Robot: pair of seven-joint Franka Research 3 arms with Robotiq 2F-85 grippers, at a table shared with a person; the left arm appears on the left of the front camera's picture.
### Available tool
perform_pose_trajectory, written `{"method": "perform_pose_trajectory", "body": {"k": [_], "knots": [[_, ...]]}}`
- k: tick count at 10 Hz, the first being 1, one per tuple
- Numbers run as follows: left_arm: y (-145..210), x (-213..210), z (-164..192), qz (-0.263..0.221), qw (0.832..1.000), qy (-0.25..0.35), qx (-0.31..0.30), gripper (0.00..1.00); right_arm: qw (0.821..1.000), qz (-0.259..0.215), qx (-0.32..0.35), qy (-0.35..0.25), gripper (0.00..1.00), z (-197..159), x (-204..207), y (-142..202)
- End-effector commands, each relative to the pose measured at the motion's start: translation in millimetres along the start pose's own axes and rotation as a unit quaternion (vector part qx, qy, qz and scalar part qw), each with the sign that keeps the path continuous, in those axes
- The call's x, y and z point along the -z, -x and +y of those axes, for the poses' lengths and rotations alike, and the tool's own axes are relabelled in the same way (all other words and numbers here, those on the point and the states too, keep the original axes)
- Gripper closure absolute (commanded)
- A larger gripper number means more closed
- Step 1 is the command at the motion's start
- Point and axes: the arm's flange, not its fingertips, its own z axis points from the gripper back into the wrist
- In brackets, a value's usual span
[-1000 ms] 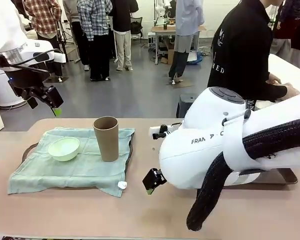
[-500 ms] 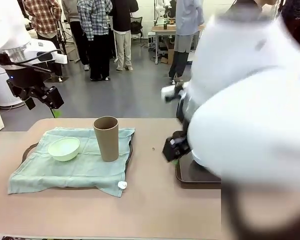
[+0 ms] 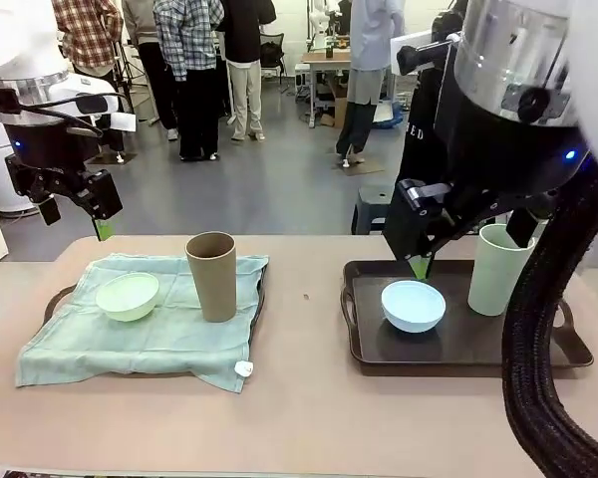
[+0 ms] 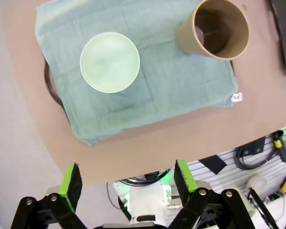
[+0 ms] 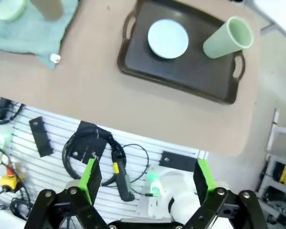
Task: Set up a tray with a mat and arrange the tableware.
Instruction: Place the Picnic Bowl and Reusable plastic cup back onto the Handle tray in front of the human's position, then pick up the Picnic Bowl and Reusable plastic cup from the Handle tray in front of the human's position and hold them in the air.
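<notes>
Tableware stands in two groups on the counter (image 3: 309,418). At the lower left of the front view, a pale green mat (image 3: 149,339) drapes over a dark tray (image 3: 55,302) whose rim shows at the mat's left edge. On the mat sit a pale green bowl (image 3: 128,296) and, just to its right and apart from it, an upright brown cup (image 3: 211,276). At right centre a second tray (image 3: 478,339), dark and without a mat, carries a light blue bowl (image 3: 413,305) and an upright pale green cup (image 3: 498,269) toward its right end. The left hand (image 4: 127,181) hangs high over the matted tray, fingers spread wide with nothing between them. The right hand (image 5: 147,179) is equally wide and empty, well above the counter, with the second tray in the upper part of its wrist view. Progress, as judged: the mat is laid and half the tableware is arranged on it. The light blue bowl and pale green cup probably await transfer to the mat, and neither hand is near a piece.
</notes>
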Motion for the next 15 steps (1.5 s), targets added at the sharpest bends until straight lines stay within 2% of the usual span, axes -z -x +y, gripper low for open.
{"method": "perform_pose_trajectory", "body": {"k": [1, 10, 11, 12, 13, 14, 15], "knots": [[-0.5, -1.1, 1.6, -0.018, 1.0, -0.009, -0.001, 0.0, 1.0, 0.025, -0.01, -0.001, 0.0, 1.3, 5.8, 0.2], [-2.2, -2.3, 0.4, -0.012, 1.0, -0.002, 0.0, 0.0, 1.0, 0.015, -0.002, 0.003, 0.0, 0.1, 6.6, -0.9], [-2.7, -20.7, -2.9, -0.014, 0.996, 0.072, 0.047, 0.0, 0.997, 0.027, 0.051, -0.053, 0.0, -27.1, -18.4, -8.0], [-2.4, -34.2, 2.5, -0.008, 0.988, 0.145, 0.052, 0.0, 0.982, 0.058, 0.113, -0.141, 0.0, -71.6, -36.3, -12.0], [-0.8, -35.2, 15.8, 0.004, 0.978, 0.205, 0.044, 0.0, 0.96, 0.057, 0.182, -0.206, 0.0, -117.8, -48.8, -9.4], [-1.8, -32.7, 29.1, 0.013, 0.959, 0.28, 0.036, 0.0, 0.935, 0.046, 0.224, -0.27, 0.0, -151.8, -53.4, -5.4], [-1.8, -27.9, 39.6, 0.011, 0.938, 0.345, 0.035, 0.0, 0.917, 0.023, 0.258, -0.305, 0.0, -181.5, -49.7, -0.5]]}}
